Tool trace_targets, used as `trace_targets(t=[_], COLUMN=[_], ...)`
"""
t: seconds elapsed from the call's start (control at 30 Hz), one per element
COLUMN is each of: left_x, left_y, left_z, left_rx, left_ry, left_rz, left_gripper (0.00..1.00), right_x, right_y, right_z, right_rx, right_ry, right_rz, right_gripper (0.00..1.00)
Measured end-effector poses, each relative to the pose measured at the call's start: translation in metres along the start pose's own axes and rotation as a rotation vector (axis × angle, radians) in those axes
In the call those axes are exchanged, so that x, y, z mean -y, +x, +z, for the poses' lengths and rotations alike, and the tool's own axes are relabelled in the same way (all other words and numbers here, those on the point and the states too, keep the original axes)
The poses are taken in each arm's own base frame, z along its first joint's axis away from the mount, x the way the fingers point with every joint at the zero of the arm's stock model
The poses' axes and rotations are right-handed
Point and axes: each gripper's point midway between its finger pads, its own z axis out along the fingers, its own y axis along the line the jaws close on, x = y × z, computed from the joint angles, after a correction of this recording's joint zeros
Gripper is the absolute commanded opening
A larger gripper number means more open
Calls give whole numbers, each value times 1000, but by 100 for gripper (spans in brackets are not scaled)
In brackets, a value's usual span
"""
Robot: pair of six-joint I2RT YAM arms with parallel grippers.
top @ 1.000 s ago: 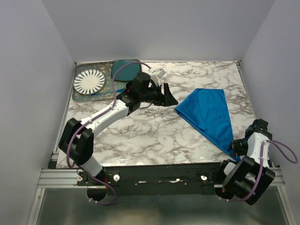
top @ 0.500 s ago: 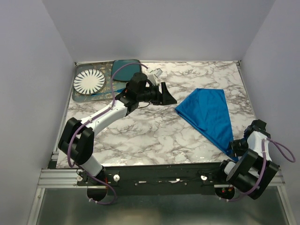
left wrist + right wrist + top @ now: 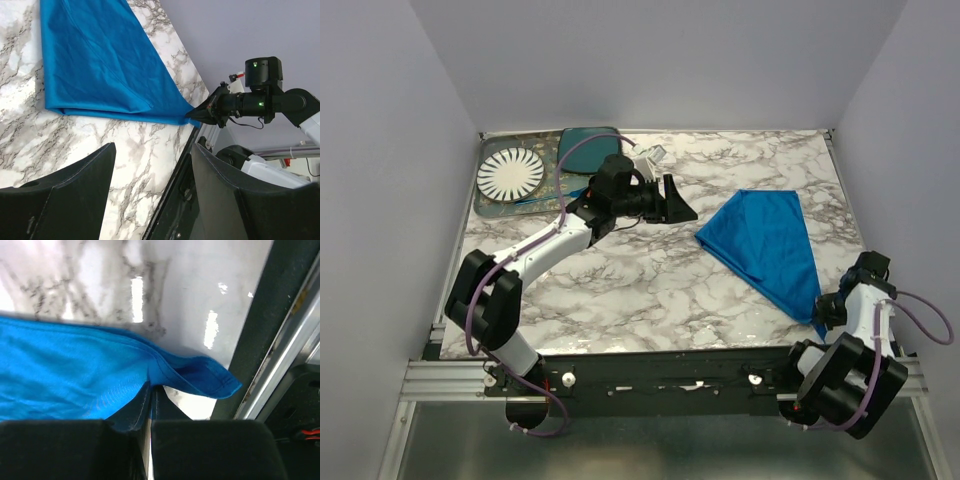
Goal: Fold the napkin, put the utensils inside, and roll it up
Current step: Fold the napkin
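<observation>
The bright blue napkin [image 3: 765,243] lies folded into a long triangle on the right of the marble table. It also shows in the left wrist view [image 3: 95,55] and in the right wrist view [image 3: 70,375]. My right gripper [image 3: 826,316] is shut on the napkin's near corner [image 3: 210,380] at the table's front right edge; it shows in the left wrist view [image 3: 201,114] too. My left gripper [image 3: 680,203] is open and empty, held above the table left of the napkin, its fingers [image 3: 65,200] wide apart. A slim bluish utensil [image 3: 542,197], probably the fork, lies on the tray.
A tray [image 3: 488,208] at the back left holds a white patterned plate [image 3: 510,173] and a dark teal plate [image 3: 588,147]. The table's front rail [image 3: 280,355] runs right beside my right gripper. Grey walls close in the left, back and right.
My right wrist has shifted slightly with the napkin corner in its grip. My left gripper has hardly moved. The napkin lies much as before.
</observation>
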Motion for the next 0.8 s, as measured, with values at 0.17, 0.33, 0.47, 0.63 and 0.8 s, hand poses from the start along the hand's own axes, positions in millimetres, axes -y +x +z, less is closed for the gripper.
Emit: trace_targets(t=[0.17,0.33,0.47,0.63,0.8], left_x=[-4,-13,-22,-33,-37], left_y=[2,8,13,20,23], left_z=[3,8,12,18,20], left_rx=[-5,-21,-37,-57,-65], left_ry=[-4,-18,-31,-48,-55], left_rz=[-11,-25,-39,-56,-64], left_gripper=[71,70,71,71,71], right_x=[-23,-66,-96,-125,-151], right_y=[-2,6,23,51,67], right_z=[-15,-44,-63,-72,-79], right_rx=[41,122,171,224,281], right_ry=[-64,-180,-278,-361,-392], right_rz=[-130,-342,-523,-778,-947], right_gripper=[9,9,9,9,9])
